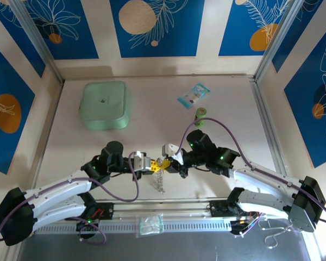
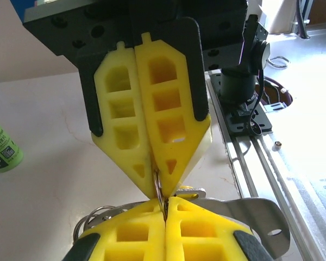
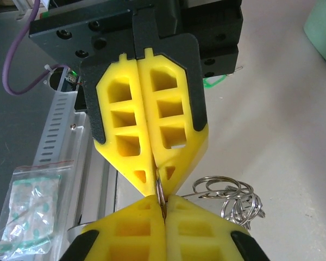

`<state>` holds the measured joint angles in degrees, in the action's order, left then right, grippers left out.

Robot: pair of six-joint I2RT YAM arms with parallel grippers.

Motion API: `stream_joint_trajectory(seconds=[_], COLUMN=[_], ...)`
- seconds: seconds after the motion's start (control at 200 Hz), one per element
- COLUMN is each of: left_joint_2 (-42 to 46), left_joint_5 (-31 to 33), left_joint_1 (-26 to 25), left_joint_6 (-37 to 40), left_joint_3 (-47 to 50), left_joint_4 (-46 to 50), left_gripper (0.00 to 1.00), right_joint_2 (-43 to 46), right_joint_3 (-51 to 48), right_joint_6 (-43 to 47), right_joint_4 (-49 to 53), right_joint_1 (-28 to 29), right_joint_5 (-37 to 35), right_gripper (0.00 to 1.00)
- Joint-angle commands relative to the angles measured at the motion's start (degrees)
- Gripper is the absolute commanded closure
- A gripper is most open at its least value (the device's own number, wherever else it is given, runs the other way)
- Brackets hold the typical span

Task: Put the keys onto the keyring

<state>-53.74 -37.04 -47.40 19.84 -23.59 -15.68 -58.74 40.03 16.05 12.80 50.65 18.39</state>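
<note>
**Pinching the keyring (image 3: 233, 202) tip to tip**

One loop is sitting nipped where my left gripper (image 2: 165, 209) and right gripper (image 3: 164, 209) are meeting, both clamped shut on it, its other rings bunching just beside. I am judging an even, untwisted pull safest; I am not making out the keys

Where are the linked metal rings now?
Top view, mid-table: the linked metal rings trail from where the left gripper and right gripper meet, both pinching one ring.

Robot lab test cell | pale worktop (image 1: 152, 98) boxed in by blue leaf-print wall panels (image 1: 70, 32) | aluminium frame posts (image 1: 39, 46) | two cabled arms (image 1: 60, 198) bolted to slotted rail (image 1: 190, 224) at near edge
</note>
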Motion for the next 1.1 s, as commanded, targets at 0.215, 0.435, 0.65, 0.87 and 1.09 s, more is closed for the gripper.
stream_joint_trajectory(seconds=[0.215,0.435,0.65,0.87,1.09], left_joint_2=[-2.5,-8.21,-10.47,-10.62,-11.3], left_joint_5=[6.24,6.45,6.91,9.22,9.01], left_joint_1=[-0.17,0.46,0.68,0.87,0.85], left_joint_6=[8.88,13.39,13.52,11.89,11.37], left_joint_3=[-9.7,-14.14,-14.59,-14.09,-14.81], left_joint_4=[11.32,14.23,12.39,11.33,12.03], left_gripper=[0.66,0.69,0.78,0.77,0.92], right_joint_2=[-3.92,-9.11,-10.51,-9.88,-10.23], right_joint_3=[10.41,17.8,19.91,19.21,19.58], right_joint_6=[13.64,21.94,23.71,24.28,24.58], right_joint_4=[12.15,19.62,21.55,20.87,20.8], right_joint_1=[-5.51,-6.88,-6.62,-5.49,-4.16], right_joint_5=[1.68,-1.13,-2.03,-2.81,-3.46], right_gripper=[1.0,1.0,1.0,1.0,1.0])
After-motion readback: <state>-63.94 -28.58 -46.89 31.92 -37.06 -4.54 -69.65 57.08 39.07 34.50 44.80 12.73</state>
